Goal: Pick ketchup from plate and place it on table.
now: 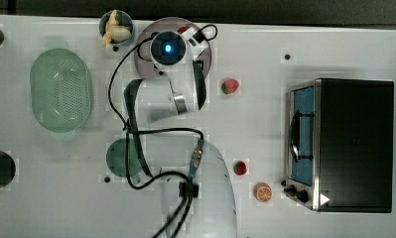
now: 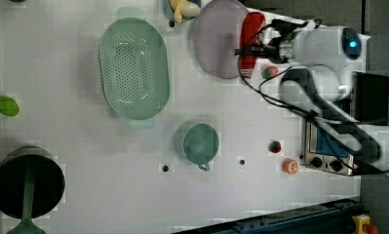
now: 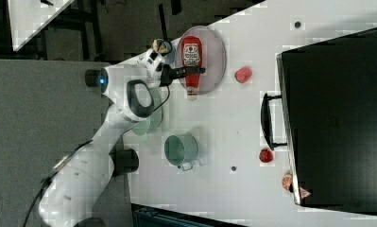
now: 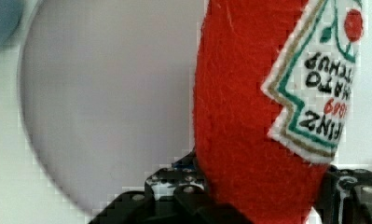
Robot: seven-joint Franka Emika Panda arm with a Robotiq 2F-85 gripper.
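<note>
Fingers: the gripper (image 4: 263, 200) has its black fingers (image 4: 183, 196) on either side of the ketchup (image 4: 239, 116), pinching its red body from both flanks.
Ketchup look: a slim, fuzzy red bottle with a white-edged label trimmed in green and tan, dark lettering, and a small red tomato; the right view shows a white cap end (image 3: 192, 97).
Ketchup place: it is held up above the plate (image 3: 217, 54), cap end reaching past the plate's rim. In the left view the bottle (image 2: 250, 34) appears along the plate's (image 2: 216, 44) right-hand side, close under the arm's wrist.
Plate: a flat greyish-mauve disc near one long edge of the table, bare across most of its face.
Near neighbours: a small bowl of pale food (image 1: 116, 27) just beside the plate; a strawberry (image 1: 230, 86) lies near it, apart from the rim.
Open room: bare white table (image 1: 265, 44) runs between the plate and the toaster oven (image 1: 344, 144).
Farther: a pale-green colander (image 1: 60, 90), a green cup (image 2: 200, 144), a second strawberry (image 1: 240, 168) and an orange slice (image 1: 263, 192) sit well apart.
</note>
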